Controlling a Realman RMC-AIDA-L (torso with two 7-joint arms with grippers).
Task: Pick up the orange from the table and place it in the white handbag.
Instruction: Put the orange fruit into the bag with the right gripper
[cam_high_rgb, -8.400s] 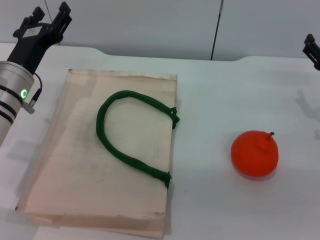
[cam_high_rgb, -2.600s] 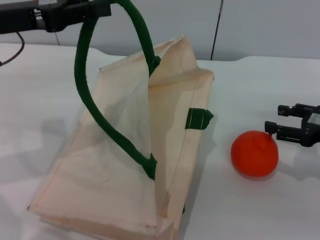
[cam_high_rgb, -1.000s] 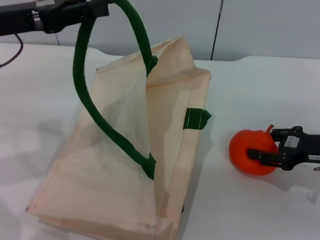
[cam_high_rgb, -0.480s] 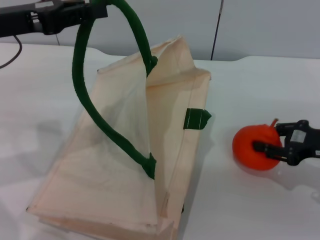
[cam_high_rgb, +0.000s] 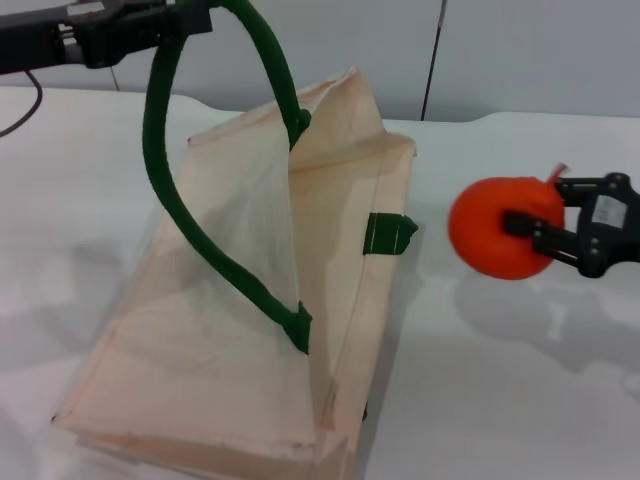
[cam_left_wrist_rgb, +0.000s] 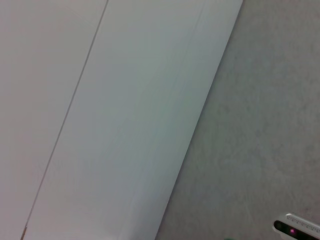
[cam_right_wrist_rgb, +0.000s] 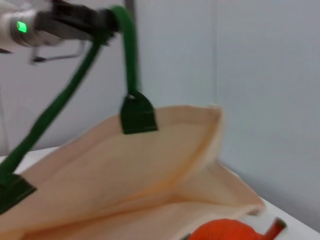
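My right gripper (cam_high_rgb: 532, 232) is shut on the orange (cam_high_rgb: 500, 227) and holds it in the air above the table (cam_high_rgb: 520, 390), to the right of the white handbag (cam_high_rgb: 240, 300). The orange's top and stem also show in the right wrist view (cam_right_wrist_rgb: 225, 232). My left gripper (cam_high_rgb: 195, 18) at the top left is shut on the bag's dark green handle (cam_high_rgb: 160, 160) and holds it up, so the bag's mouth gapes open. The open bag (cam_right_wrist_rgb: 150, 165) and that gripper (cam_right_wrist_rgb: 102, 22) also show in the right wrist view. The left wrist view shows mostly wall.
A small green tab (cam_high_rgb: 388, 233) sticks out of the bag's side toward the orange. A grey wall (cam_high_rgb: 500, 50) with a dark vertical seam stands behind the table's far edge. Bare tabletop lies under and in front of the orange.
My right gripper closed on the orange and has lifted it off the table, up and slightly left toward the bag. The left gripper has closed on the handle and lifted it up.
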